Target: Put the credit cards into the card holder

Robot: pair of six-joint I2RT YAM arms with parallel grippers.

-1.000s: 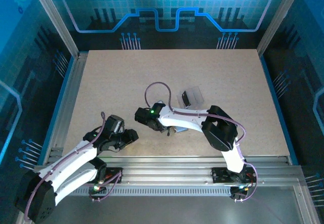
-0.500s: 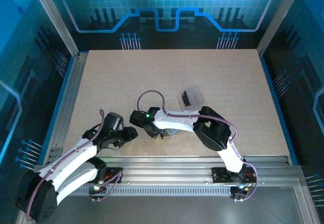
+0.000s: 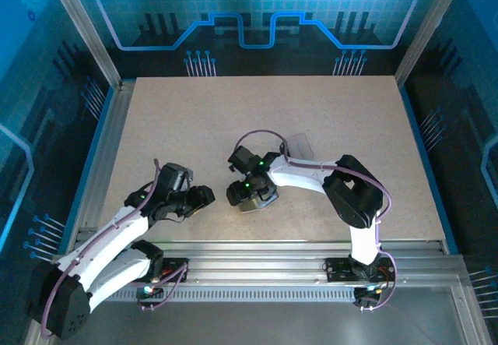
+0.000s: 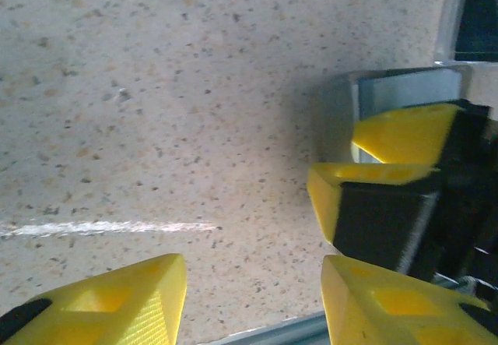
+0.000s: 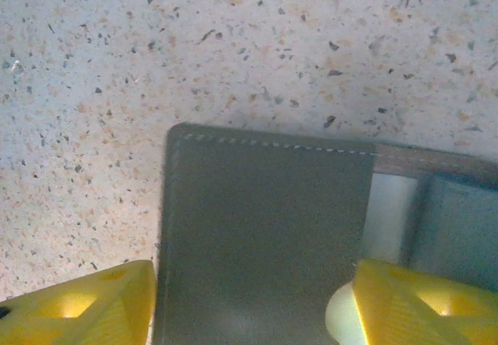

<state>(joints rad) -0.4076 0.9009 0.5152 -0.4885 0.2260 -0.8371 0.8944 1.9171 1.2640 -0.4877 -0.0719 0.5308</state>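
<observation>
Worktop (image 3: 358, 111): pale speckled board inside an aluminium frame, with blue-lit panels behind it.
Card holder (image 5: 264, 236): lies flat on the worktop just below the centre of the top view, under the right arm's wrist. In the right wrist view a grey panel with a stitched upper edge sits in the lower middle. A pale strip and a second grey panel lie beside it in the lower right of the frame.
Right fingers (image 3: 244, 195): spread wide. In the wrist view one yellow tip sits in the lower left corner by the panel's left edge and the other in the lower right over the pale strip, so the panel lies between them. Whether they touch the holder I cannot tell.
Left fingers (image 3: 204, 198): spread, with bare worktop between them. In the top view they sit to the left of the holder, near it but apart, pointing towards it.
Left wrist view: the holder's silvery edge shows at the upper right. The right arm's yellow fingers are in front of it, with a dark block (image 4: 381, 224) on the outer side of the nearer one. What that block is I cannot tell.
Clear box (image 3: 302, 142): just above the right arm's forearm in the top view, partly hidden by it, up and to the right of the holder.
</observation>
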